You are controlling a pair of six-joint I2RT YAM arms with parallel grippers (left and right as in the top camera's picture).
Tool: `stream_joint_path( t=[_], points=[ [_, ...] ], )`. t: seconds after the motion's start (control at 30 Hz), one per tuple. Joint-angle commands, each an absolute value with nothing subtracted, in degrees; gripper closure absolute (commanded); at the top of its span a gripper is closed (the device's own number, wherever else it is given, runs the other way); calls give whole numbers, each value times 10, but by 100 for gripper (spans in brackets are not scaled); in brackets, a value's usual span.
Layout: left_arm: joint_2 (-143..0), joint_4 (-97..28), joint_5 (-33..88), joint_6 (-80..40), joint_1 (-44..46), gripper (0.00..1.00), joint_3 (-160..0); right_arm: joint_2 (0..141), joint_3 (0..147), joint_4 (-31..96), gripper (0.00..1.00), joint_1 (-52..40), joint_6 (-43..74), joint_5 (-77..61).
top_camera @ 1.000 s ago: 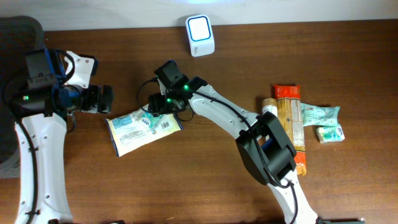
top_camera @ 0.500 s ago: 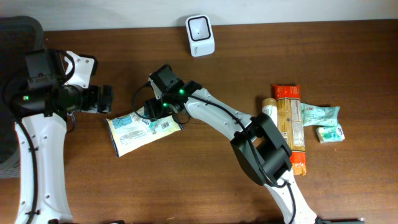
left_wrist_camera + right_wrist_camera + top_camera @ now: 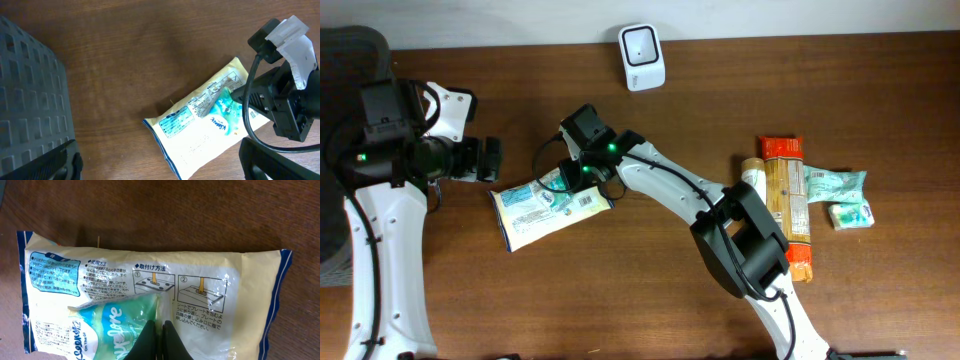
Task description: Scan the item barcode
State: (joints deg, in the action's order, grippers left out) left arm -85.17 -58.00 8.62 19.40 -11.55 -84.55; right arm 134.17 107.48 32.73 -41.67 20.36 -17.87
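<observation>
Item: pouch [image 3: 552, 205], lying flat in front of the scanner [image 3: 642, 44] and off toward its left-arm side, well apart from it. Status: we judge the task barely begun. The pouch is not lifted and nothing is presented to the scanner, so raising it, turning its barcode to the scanner's window and holding it there all remain. Right gripper [image 3: 159, 327]: fingers pressed together, tips down on a small teal-green packet lying on the pouch. We cannot tell whether a fold of film is caught between them. Left gripper [image 3: 486, 160]: fingers spread wide, empty, beside the pouch end farther from the scanner. Appearance: soft cream film pack, blue bands at both ends, blocks of small Japanese print, two instruction diagrams, glossy and slightly wrinkled. We make out no barcode on the face shown.
</observation>
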Motion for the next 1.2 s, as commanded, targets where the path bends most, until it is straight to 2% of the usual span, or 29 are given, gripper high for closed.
stream_joint_path(
  t=[0.0,0.13,0.37,0.4,0.43,0.47,0.5,0.53,0.73,1.0,1.17],
  points=[
    [-848,-580,92,203,-117,1,-851,1352,1082,337,96,-417,200,-167],
    [-848,-580,92,203,-117,1,-851,1315,1097,384,96,-409,204,-167],
    [-848,-580,92,203,-117,1,-851,1240,1108,544,96,-386,195,-163],
    [-848,-580,92,203,-117,1,-851,1241,1108,531,88,-386,130,-163],
    [-848,-580,92,203,-117,1,-851,1241,1108,506,59,-387,63,-163],
    [-848,-580,92,203,-117,1,-851,1245,1108,479,39,-389,0,-163],
    [-848,-580,92,203,-117,1,-851,1250,1108,460,31,-390,-39,-163],
    [-848,-580,92,203,-117,1,-851,1260,1108,445,28,-391,-58,-163],
    [-848,-580,92,203,-117,1,-851,1315,1108,378,31,-394,-88,-221],
    [-848,-580,92,203,-117,1,-851,1342,1108,362,32,-398,-88,-256],
    [-848,-580,92,203,-117,1,-851,1351,1108,382,43,-398,-88,-277]
  ],
)
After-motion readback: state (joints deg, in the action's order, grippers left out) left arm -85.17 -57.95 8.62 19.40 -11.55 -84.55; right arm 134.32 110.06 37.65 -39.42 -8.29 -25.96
